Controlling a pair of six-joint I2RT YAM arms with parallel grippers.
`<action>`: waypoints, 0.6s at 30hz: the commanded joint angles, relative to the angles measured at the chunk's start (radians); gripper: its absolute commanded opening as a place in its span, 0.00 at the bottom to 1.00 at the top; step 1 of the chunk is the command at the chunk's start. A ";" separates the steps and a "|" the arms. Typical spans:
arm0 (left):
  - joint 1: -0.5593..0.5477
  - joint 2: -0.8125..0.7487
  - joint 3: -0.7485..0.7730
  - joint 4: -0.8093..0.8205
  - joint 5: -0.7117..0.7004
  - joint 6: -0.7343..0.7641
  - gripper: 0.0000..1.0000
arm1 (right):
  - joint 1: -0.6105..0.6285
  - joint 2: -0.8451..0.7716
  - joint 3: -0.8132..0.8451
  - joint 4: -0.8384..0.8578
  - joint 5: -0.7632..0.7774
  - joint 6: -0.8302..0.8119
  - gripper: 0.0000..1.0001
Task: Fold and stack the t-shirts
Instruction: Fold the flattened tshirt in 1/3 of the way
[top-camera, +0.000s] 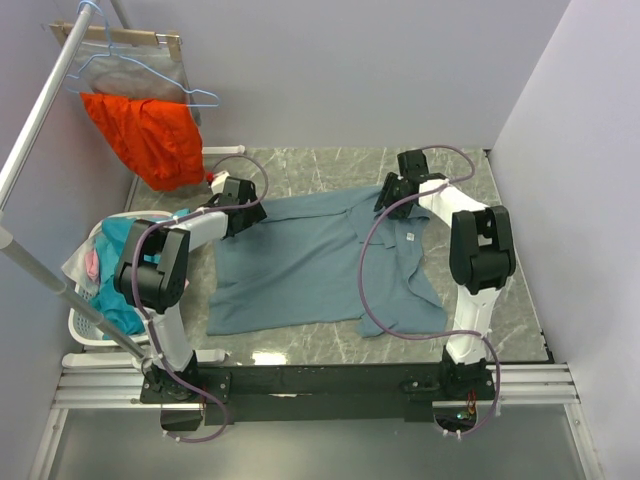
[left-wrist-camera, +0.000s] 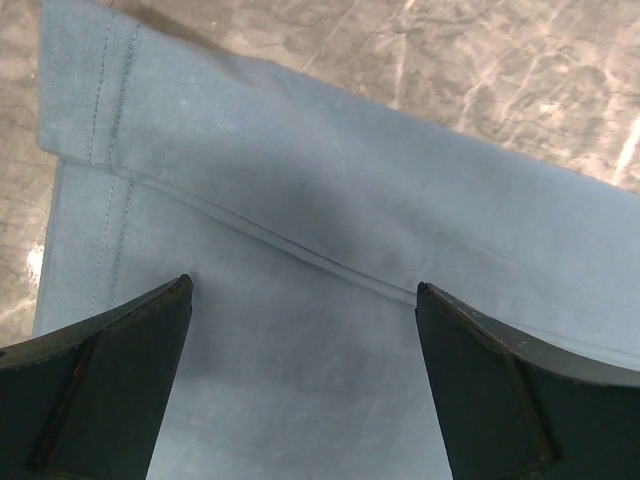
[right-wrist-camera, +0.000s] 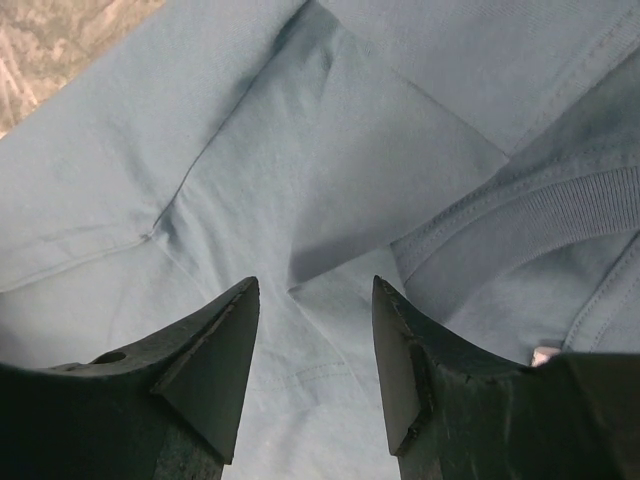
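The blue t-shirt (top-camera: 300, 270) is being shown spread out on the table (top-camera: 510, 300). The left end effector (left-wrist-camera: 302, 288) is being held wide apart over its hem (left-wrist-camera: 105, 100). The right end effector (right-wrist-camera: 314, 285) is being held apart beside its collar (right-wrist-camera: 560, 215).

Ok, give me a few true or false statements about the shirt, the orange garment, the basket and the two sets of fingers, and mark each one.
1. The blue t-shirt lies spread on the table. True.
2. The orange garment lies on the table beside the shirt. False: it hangs on a hanger at the far left.
3. The left fingers stand wide apart above the shirt. True.
4. The basket stands to the right of the right arm. False: it stands left of the left arm.
5. The right fingers are near the shirt's collar. True.
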 joint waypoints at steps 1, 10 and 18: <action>0.009 0.009 0.041 0.017 0.022 0.003 0.98 | 0.000 0.068 0.074 0.004 0.016 0.001 0.56; 0.012 0.023 0.041 0.019 0.020 0.005 0.98 | -0.002 0.113 0.134 0.007 0.041 -0.013 0.30; 0.028 0.017 0.042 0.017 0.011 0.028 0.98 | -0.011 -0.004 0.065 -0.016 0.182 -0.053 0.00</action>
